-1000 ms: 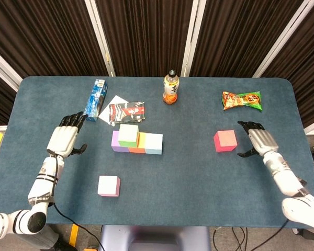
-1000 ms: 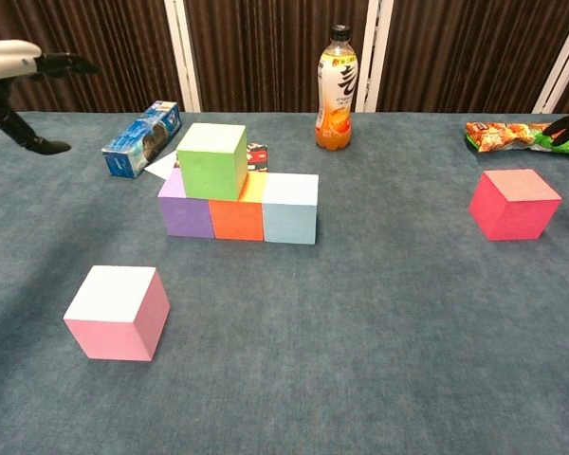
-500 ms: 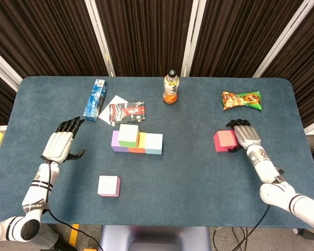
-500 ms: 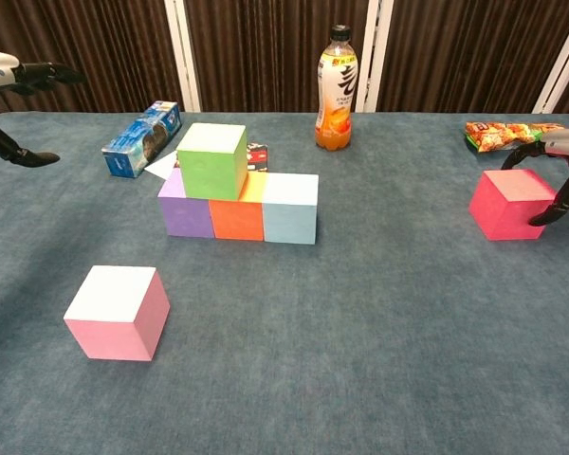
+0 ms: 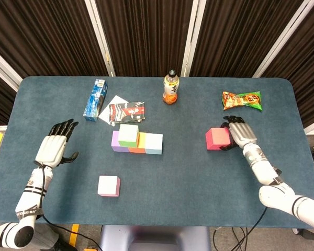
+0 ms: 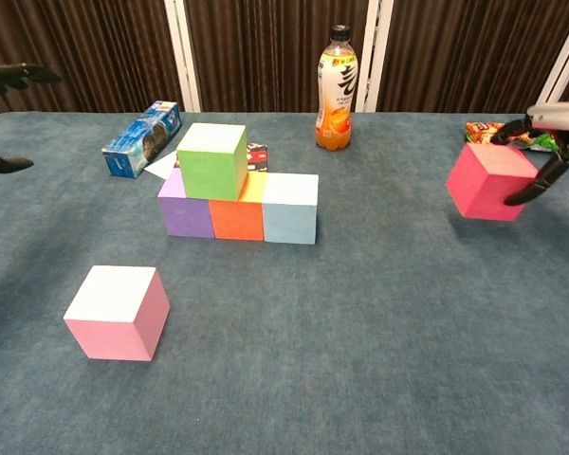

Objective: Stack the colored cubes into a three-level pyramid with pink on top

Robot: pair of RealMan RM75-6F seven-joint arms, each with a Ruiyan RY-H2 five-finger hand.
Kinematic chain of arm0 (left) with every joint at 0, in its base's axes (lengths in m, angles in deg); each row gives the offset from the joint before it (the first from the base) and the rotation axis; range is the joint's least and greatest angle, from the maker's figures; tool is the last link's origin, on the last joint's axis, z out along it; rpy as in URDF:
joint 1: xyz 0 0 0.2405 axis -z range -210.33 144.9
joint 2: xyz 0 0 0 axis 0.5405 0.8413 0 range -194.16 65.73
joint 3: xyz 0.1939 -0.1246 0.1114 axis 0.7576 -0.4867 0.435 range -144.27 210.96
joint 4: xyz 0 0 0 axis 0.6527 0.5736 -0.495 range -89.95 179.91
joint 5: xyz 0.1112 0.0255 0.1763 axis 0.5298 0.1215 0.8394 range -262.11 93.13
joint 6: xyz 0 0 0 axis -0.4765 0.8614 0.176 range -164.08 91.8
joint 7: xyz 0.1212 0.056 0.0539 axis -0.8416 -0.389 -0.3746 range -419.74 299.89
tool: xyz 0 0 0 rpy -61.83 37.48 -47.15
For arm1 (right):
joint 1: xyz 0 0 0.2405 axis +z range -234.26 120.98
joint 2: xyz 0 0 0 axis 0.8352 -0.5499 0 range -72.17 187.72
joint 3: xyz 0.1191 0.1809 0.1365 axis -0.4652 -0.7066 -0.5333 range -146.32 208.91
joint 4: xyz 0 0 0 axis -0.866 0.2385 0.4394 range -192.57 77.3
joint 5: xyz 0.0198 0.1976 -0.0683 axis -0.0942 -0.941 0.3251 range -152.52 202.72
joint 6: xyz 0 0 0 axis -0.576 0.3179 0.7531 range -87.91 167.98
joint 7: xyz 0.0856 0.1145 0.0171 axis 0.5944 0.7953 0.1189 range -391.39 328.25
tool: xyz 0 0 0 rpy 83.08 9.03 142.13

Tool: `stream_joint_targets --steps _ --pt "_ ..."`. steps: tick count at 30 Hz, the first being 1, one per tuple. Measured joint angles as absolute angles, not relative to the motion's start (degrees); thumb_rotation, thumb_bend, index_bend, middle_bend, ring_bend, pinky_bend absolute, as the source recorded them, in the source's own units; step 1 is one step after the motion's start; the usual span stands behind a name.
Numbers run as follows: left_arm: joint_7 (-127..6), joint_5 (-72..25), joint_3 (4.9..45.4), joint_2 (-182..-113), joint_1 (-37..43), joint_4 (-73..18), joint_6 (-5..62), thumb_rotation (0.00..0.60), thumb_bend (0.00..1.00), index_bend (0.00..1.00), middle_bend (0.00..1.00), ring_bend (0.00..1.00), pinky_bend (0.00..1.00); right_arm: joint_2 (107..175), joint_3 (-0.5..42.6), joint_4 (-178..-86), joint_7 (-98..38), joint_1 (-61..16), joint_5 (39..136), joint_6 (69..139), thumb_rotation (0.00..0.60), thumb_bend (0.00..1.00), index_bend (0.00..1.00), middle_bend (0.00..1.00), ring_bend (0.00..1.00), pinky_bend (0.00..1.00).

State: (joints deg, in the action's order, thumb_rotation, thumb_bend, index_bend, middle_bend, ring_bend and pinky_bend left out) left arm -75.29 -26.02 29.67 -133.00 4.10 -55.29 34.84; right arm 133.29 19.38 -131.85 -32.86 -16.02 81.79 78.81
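Note:
A row of purple (image 5: 115, 140), orange (image 5: 136, 145) and light blue (image 5: 153, 144) cubes stands mid-table, with a green cube (image 5: 128, 134) on its left part; a yellow face shows behind the orange one. In the chest view the green cube (image 6: 211, 159) sits above purple (image 6: 185, 213) and orange (image 6: 236, 219), beside the light blue cube (image 6: 289, 209). A pink cube (image 5: 109, 185) (image 6: 119, 313) lies alone at the front left. My right hand (image 5: 238, 133) (image 6: 550, 142) grips a red cube (image 5: 217, 138) (image 6: 488, 182), slightly tilted and just off the cloth. My left hand (image 5: 53, 147) hovers open at the left.
At the back stand an orange drink bottle (image 5: 171, 88) (image 6: 336, 87), a snack bag (image 5: 242, 100), a blue box (image 5: 96, 99) (image 6: 142, 138) and a printed packet on white paper (image 5: 126, 111). Blue cloth covers the table (image 5: 188, 172).
My right hand closed around the red cube and carried it left and slightly up. My left hand drew back toward the front left, still open.

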Motion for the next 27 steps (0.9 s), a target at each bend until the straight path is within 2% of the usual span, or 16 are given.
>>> stream_joint_targets --steps 6,12,20,27 --pt "-76.0 -23.0 30.8 -133.6 1.6 -54.5 35.7 0.6 0.31 0.07 0.0 0.0 0.07 125.7 17.0 -147.4 -34.8 -13.8 77.7 78.8 0.6 0.27 0.59 0.19 0.04 0.15" --pt "-75.6 -18.9 30.8 -133.9 0.1 -54.6 37.2 0.6 0.31 0.07 0.0 0.0 0.08 124.3 16.8 -153.8 -44.1 -7.0 64.8 81.1 0.6 0.28 0.59 0.19 0.04 0.15" --pt "-74.9 -14.7 30.8 -133.5 -1.4 -55.0 37.1 0.6 0.31 0.07 0.0 0.0 0.07 129.6 17.3 -156.8 -58.4 6.1 43.5 89.6 0.6 0.28 0.59 0.19 0.04 0.15" --pt "-73.8 -13.3 30.5 -133.5 -2.3 -54.5 36.1 0.6 0.3 0.07 0.0 0.0 0.07 137.6 16.6 -154.0 -67.2 15.3 31.9 95.5 0.6 0.28 0.58 0.19 0.04 0.15"
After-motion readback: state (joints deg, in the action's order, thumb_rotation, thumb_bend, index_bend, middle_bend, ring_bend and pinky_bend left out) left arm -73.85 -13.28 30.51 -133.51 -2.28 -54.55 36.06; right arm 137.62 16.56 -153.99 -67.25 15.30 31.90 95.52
